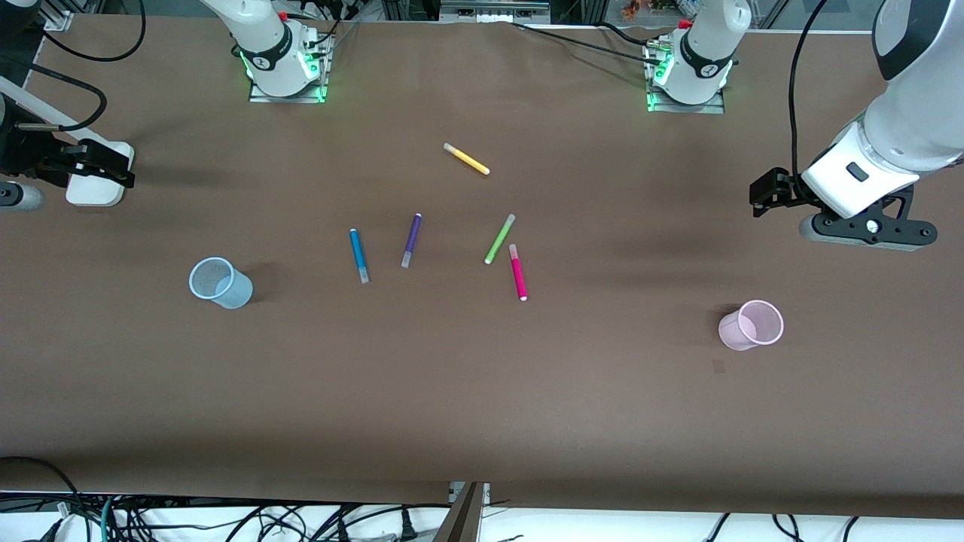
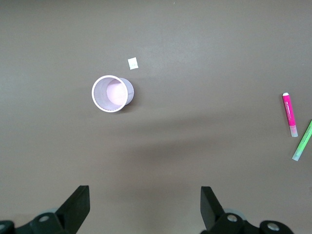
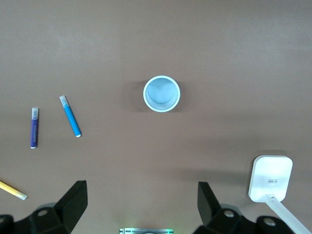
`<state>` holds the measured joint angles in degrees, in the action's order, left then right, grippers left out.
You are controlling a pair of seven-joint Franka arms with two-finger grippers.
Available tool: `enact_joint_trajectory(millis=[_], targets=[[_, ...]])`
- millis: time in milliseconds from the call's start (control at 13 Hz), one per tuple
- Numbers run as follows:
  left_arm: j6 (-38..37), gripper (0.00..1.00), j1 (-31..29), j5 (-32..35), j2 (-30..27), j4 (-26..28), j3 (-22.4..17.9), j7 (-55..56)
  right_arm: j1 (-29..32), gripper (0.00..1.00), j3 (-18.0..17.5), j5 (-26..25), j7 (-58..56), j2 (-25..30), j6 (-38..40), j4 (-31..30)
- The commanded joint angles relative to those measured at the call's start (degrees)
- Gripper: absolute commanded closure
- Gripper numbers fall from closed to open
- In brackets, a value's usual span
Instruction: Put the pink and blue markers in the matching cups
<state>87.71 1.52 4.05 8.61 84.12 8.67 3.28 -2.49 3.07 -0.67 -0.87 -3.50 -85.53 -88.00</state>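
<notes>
The blue marker (image 1: pixel 359 256) and the pink marker (image 1: pixel 518 272) lie flat in the middle of the table, apart from each other. The pale blue cup (image 1: pixel 220 283) stands upright toward the right arm's end, the pale pink cup (image 1: pixel 751 325) upright toward the left arm's end. Both cups hold nothing. My left gripper (image 1: pixel 767 194) hangs open in the air over bare table near the pink cup (image 2: pixel 112 93), nothing between its fingers (image 2: pixel 78 202). My right gripper (image 1: pixel 105 162) hangs open near the blue cup (image 3: pixel 161 93), also holding nothing.
A purple marker (image 1: pixel 411 240) lies beside the blue one, a lime green marker (image 1: pixel 499 239) lies close to the pink one, and a yellow marker (image 1: pixel 466 159) lies nearer the bases. A white box (image 1: pixel 94 197) sits under the right gripper. A small paper scrap (image 2: pixel 132 63) lies by the pink cup.
</notes>
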Motion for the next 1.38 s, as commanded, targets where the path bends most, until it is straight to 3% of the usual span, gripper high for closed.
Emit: enact_joint_trajectory(millis=[0,385,615,1154,1308], targets=[[-1.4,0.0,-0.64,-0.36,0.62,-1.68,0.03,-1.26,0.29,0.0,-0.17,-0.3,-0.62,-0.63,0.45,1.51],[-1.4,0.0,-0.65,-0.36,0.62,-1.68,0.03,-1.26,0.12,0.0,-0.34,-0.04,0.17,-1.25,0.19,1.51],[-1.4,0.0,-0.73,-0.36,0.62,-1.68,0.03,-1.26,-3.04,0.0,-0.78,-0.65,0.26,-3.18,-1.3,1.34],[-1.4,0.0,-0.82,-0.45,0.62,-1.68,0.03,-1.26,-12.88,0.0,-0.78,-0.04,0.17,-12.92,-2.88,1.51],[-1.4,0.0,-0.82,-0.36,0.62,-1.68,0.03,-1.26,-15.69,0.0,-0.78,-0.3,0.34,-16.17,-6.64,1.51]])
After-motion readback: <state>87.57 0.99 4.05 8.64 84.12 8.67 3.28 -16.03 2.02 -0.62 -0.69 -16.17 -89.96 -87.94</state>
